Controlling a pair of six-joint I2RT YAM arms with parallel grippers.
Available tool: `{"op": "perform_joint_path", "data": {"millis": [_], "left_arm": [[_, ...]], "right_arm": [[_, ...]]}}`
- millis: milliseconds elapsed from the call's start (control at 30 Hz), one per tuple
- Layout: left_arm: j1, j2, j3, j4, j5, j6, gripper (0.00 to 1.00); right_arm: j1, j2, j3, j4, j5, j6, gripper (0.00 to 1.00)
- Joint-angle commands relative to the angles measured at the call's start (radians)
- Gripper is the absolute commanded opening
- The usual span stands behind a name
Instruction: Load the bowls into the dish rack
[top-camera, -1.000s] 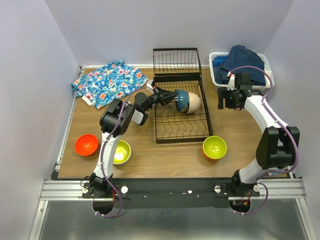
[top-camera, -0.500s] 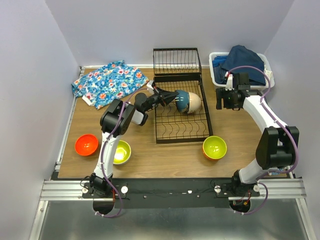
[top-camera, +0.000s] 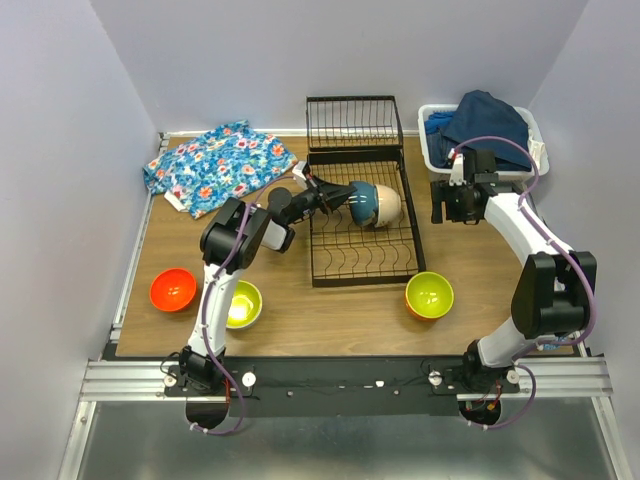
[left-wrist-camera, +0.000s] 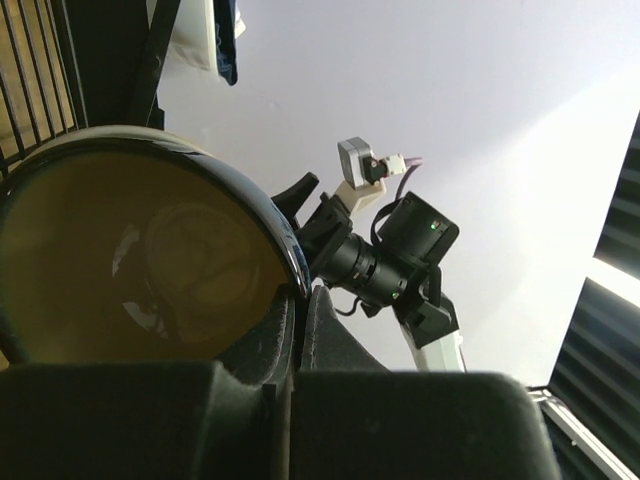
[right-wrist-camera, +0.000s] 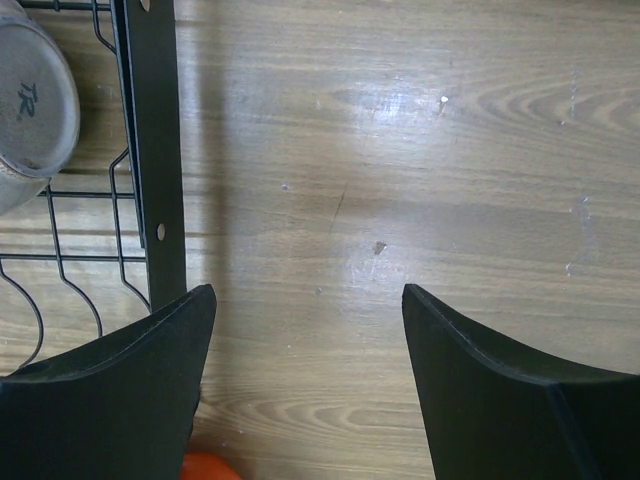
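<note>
The black wire dish rack (top-camera: 345, 262) stands in the middle of the table. A dark blue bowl (top-camera: 362, 203) and a beige bowl (top-camera: 389, 205) stand on edge in its far half. My left gripper (top-camera: 330, 196) is shut on the dark blue bowl's rim; in the left wrist view the fingers (left-wrist-camera: 325, 330) pinch the rim of the bowl (left-wrist-camera: 130, 260). My right gripper (top-camera: 447, 203) is open and empty above the wood just right of the rack (right-wrist-camera: 150, 150). A red-orange bowl (top-camera: 173, 290), a yellow-green bowl (top-camera: 243, 304) and an orange bowl with lime inside (top-camera: 429, 295) sit on the table.
A floral cloth (top-camera: 220, 165) lies at the back left. A white bin of blue clothes (top-camera: 480, 135) stands at the back right, behind my right arm. The rack's hinged end panel (top-camera: 353, 122) stands up at the back.
My right gripper has shifted a little to the left, towards the rack. My left gripper and the dark blue bowl have not moved.
</note>
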Motion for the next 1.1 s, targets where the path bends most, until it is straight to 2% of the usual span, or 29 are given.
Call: {"op": "perform_joint_path", "data": {"millis": [0,200,233,367,567,600,633,667,733,867,933,1067], "left_arm": [[0.004,-0.018,-0.038,0.121,0.045,0.1,0.0],[0.002,-0.122,-0.083,-0.04,0.066,0.239,0.0],[0.002,-0.144,-0.084,-0.069,0.074,0.261,0.04],[0.002,-0.179,-0.091,-0.172,0.068,0.35,0.08],[0.001,-0.207,-0.057,-0.286,0.086,0.457,0.31],[0.001,-0.216,-0.048,-0.345,0.089,0.48,0.33],[0.001,-0.237,-0.041,-0.4,0.089,0.541,0.41],[0.001,-0.251,-0.034,-0.465,0.086,0.584,0.45],[0.005,-0.285,-0.028,-0.566,0.086,0.643,0.49],[0.011,-0.348,-0.04,-0.692,0.088,0.766,0.53],[0.014,-0.383,-0.032,-0.807,0.085,0.859,0.54],[0.028,-0.435,-0.048,-0.909,0.088,0.951,0.55]], "right_arm": [[0.004,-0.011,-0.013,0.026,-0.02,0.018,0.83],[0.004,-0.005,0.01,0.031,-0.031,0.027,0.83],[0.006,-0.007,0.013,0.032,-0.034,0.03,0.83],[0.004,-0.005,0.014,0.044,-0.04,0.039,0.83],[0.004,-0.001,0.002,0.047,-0.061,0.049,0.83],[0.004,-0.002,0.0,0.05,-0.063,0.049,0.83],[0.004,-0.002,-0.001,0.05,-0.067,0.05,0.83],[0.006,-0.002,0.0,0.049,-0.069,0.049,0.83],[0.006,-0.005,0.0,0.049,-0.077,0.049,0.83],[0.004,-0.016,0.008,0.05,-0.08,0.078,0.83],[0.004,-0.028,0.005,0.052,-0.081,0.079,0.83],[0.004,-0.048,-0.01,0.055,-0.086,0.081,0.83]]}}
